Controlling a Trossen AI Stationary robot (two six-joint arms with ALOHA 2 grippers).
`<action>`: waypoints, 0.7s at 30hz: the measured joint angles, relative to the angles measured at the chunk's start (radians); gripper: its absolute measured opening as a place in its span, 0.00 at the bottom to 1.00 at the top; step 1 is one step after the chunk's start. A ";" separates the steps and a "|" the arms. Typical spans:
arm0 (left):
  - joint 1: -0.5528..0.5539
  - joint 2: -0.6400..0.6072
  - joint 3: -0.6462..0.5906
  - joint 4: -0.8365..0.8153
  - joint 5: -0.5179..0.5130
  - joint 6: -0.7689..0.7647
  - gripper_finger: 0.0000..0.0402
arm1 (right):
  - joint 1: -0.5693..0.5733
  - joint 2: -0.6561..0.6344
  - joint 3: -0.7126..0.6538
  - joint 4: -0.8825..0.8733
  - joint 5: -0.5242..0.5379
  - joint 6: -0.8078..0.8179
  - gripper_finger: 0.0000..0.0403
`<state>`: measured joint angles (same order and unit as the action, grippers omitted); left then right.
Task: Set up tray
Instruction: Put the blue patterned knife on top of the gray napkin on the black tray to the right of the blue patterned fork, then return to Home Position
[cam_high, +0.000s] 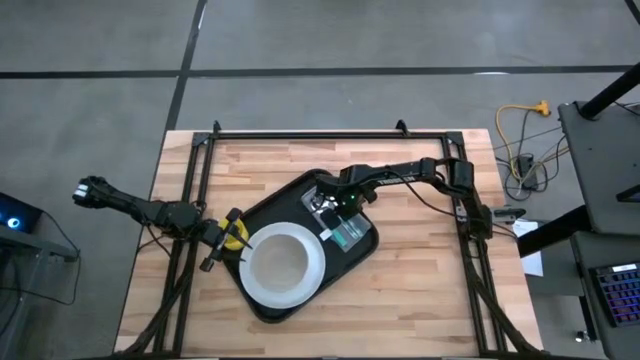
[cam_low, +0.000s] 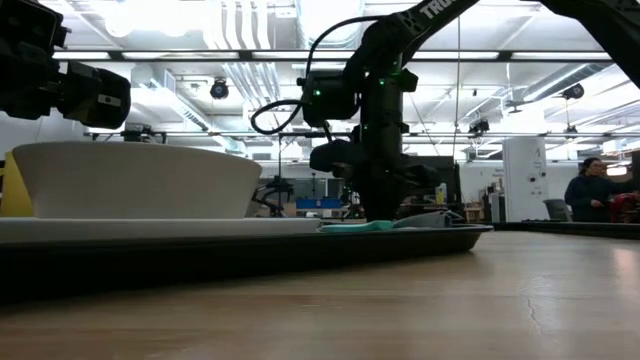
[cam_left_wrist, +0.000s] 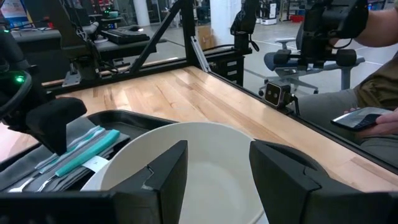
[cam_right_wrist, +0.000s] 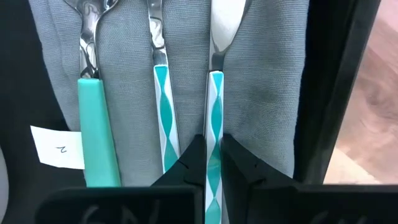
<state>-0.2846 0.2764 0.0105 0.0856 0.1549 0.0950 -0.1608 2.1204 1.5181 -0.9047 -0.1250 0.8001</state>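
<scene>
Right gripper (cam_right_wrist: 212, 167): you have it down on the tray, fingers pinched shut on the teal-and-white handle of the knife (cam_right_wrist: 216, 93), which lies on the grey napkin (cam_right_wrist: 267, 62).
Tray (cam_high: 268, 210): you will find it at the middle of the high view, lying askew on the wooden table (cam_high: 420, 300).
Tray contents: white plate (cam_high: 284, 265) in its lower left part; napkin in its upper right part, carrying three pieces of cutlery side by side, the knife, a second patterned-handled piece (cam_right_wrist: 163, 93) and a plain teal-handled one (cam_right_wrist: 96, 112). A small paper tag (cam_right_wrist: 56, 147) sits beside the napkin.
Progress: you seem nearly done; plate, napkin and cutlery are all aboard. What looks left is letting go of the knife and lifting clear.
Left gripper (cam_left_wrist: 214, 177): you hold it open just off the plate's left rim, gripping nothing.
</scene>
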 joint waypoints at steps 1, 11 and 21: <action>0.000 0.000 0.000 0.000 0.000 0.000 0.40 | 0.000 0.000 0.000 0.000 0.000 0.000 0.03; 0.000 0.000 0.000 0.000 0.000 0.000 0.40 | 0.000 0.000 -0.001 0.003 0.008 0.002 0.19; 0.000 0.000 0.000 0.000 0.000 0.000 0.40 | 0.002 -0.017 -0.003 -0.001 -0.004 0.004 0.28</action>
<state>-0.2847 0.2764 0.0109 0.0860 0.1547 0.0952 -0.1589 2.1029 1.5151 -0.9053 -0.1287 0.8043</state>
